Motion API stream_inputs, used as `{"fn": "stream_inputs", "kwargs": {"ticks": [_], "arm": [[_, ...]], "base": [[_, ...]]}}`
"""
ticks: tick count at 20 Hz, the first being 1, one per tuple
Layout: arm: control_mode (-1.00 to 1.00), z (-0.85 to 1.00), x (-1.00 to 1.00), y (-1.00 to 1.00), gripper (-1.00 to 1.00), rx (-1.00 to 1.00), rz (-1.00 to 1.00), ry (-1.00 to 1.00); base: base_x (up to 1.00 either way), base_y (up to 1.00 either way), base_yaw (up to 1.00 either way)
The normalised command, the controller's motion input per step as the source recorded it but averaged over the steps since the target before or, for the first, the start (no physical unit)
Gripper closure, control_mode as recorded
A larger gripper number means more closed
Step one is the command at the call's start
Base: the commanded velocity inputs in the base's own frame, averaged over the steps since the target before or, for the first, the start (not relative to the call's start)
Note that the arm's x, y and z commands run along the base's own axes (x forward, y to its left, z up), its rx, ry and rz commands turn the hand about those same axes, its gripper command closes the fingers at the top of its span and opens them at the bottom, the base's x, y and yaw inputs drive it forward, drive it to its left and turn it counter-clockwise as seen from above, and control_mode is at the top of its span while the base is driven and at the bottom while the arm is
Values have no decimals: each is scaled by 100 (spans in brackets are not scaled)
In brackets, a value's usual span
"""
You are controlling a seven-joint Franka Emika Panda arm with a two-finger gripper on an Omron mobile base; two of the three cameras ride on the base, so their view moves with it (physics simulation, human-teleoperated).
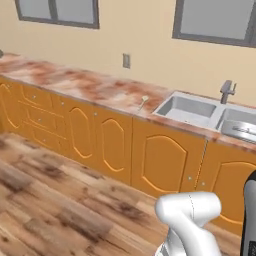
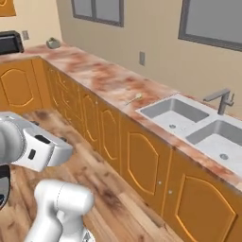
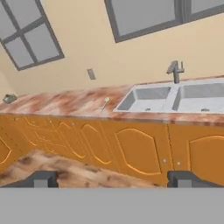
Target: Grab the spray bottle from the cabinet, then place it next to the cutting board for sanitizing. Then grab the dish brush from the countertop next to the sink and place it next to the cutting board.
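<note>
1. One dish brush [image 1: 143, 102] lies on the worktop [image 1: 90, 85], just left of the sink [image 1: 200, 111].
2. Pincer [image 3: 112, 178] stands wide, empty, well short of the sink.
3. Judged light, stiff, slim; grip mid-handle.

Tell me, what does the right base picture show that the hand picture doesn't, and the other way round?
Right base view alone: a dark appliance on the far left stretch of countertop, and the robot's white arm. Hand view alone: the gripper, its two dark fingertips standing wide apart with nothing between them. Shared: the sink with its faucet, the slim dish brush lying on the counter left of the sink, the wall outlet and the orange cabinet doors.
</note>
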Motion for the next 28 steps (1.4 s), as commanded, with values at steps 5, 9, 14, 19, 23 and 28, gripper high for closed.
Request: {"fn": "stream_inputs", "kwargs": {"ticks": [5,9,14,19,23,28], "arm": [[100,0,0,0,-100,0,0,0],[100,0,0,0,-100,0,0,0],[100,0,0,0,-100,0,0,0],[100,0,0,0,-100,0,0,0],[100,0,0,0,-100,0,0,0],[100,0,0,0,-100,0,0,0]], "base": [[91,100,-60],[67,100,-47],[75,84,-27],[92,20,-6],[91,1,-7],[78,18,-6]]}}
